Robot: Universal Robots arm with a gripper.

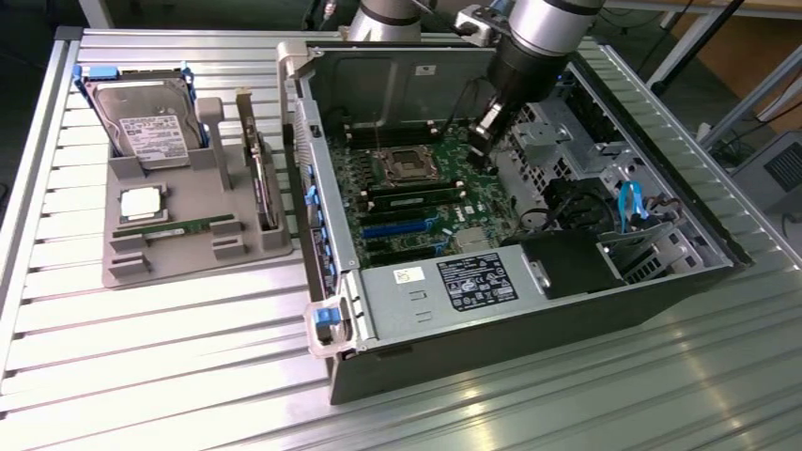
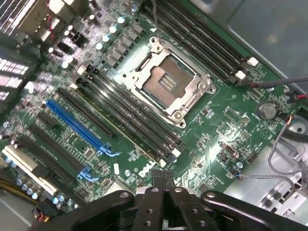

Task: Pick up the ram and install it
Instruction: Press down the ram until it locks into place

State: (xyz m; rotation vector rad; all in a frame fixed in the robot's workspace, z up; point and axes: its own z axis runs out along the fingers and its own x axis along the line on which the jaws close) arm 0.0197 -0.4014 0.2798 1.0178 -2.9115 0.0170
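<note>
The claw (image 2: 162, 180) hangs inside the open computer case (image 1: 527, 282), above the motherboard (image 2: 211, 120) beside the empty processor socket (image 2: 166, 82); its fingers (image 2: 157, 179) are pressed together with nothing between them; one ram (image 1: 408, 199) already sits in a slot on the board next to the socket; another ram (image 1: 188, 228) lies flat in the grey tray (image 1: 126, 263) toward the surface's (image 1: 126, 376) edge on the exterior view's left, well apart from the claw, just beside the square silver processor (image 1: 141, 201).
</note>
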